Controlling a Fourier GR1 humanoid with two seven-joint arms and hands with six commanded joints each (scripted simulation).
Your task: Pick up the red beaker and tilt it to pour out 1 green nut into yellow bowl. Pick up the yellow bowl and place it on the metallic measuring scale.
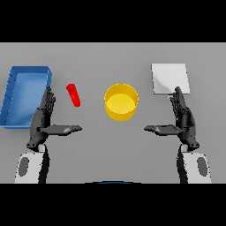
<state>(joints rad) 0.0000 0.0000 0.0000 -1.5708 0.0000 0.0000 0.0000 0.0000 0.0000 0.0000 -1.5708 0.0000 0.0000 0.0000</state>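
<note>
A small red beaker point(73, 95) stands on the grey table left of centre, leaning slightly. The yellow bowl point(121, 102) sits in the middle of the table, and I see nothing inside it. At the back right lies the flat metallic measuring scale point(170, 78). My left hand point(43, 119) rests open below and left of the beaker, fingers straight and thumb pointing inward. My right hand point(183, 118) mirrors it on the right, open, its fingertips just reaching the scale's near edge. Neither hand touches the beaker or the bowl.
A blue tray point(13, 95) with raised walls lies at the far left, just beyond my left hand's fingers.
</note>
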